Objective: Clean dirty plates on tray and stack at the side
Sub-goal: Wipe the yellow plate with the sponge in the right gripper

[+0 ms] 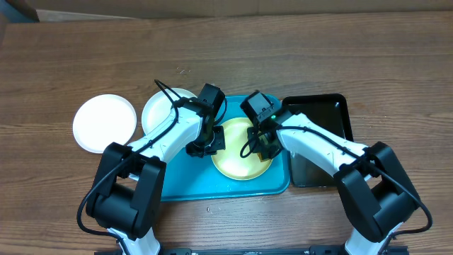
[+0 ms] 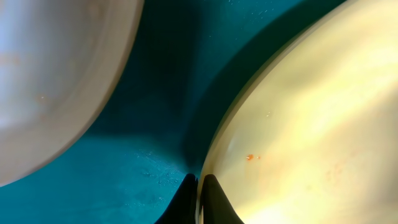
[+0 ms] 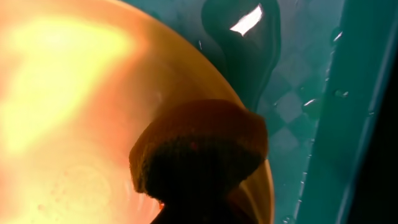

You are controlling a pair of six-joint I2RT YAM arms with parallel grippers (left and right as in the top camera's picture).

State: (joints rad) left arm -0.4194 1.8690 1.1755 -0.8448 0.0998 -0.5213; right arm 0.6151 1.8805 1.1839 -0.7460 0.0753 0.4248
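Observation:
A pale yellow-green plate lies on the turquoise tray. My left gripper sits at the plate's left rim; in the left wrist view its jaws are shut on the rim of that plate, which carries a small orange speck. My right gripper is over the plate's right side, shut on a dark brownish sponge that rests on the plate. A white plate lies at the tray's back left corner. Another white plate lies on the table, left of the tray.
A glossy black tray stands right beside the turquoise tray, under my right arm. The wet tray floor and its raised rim show to the right of the sponge. Bare wooden table lies behind.

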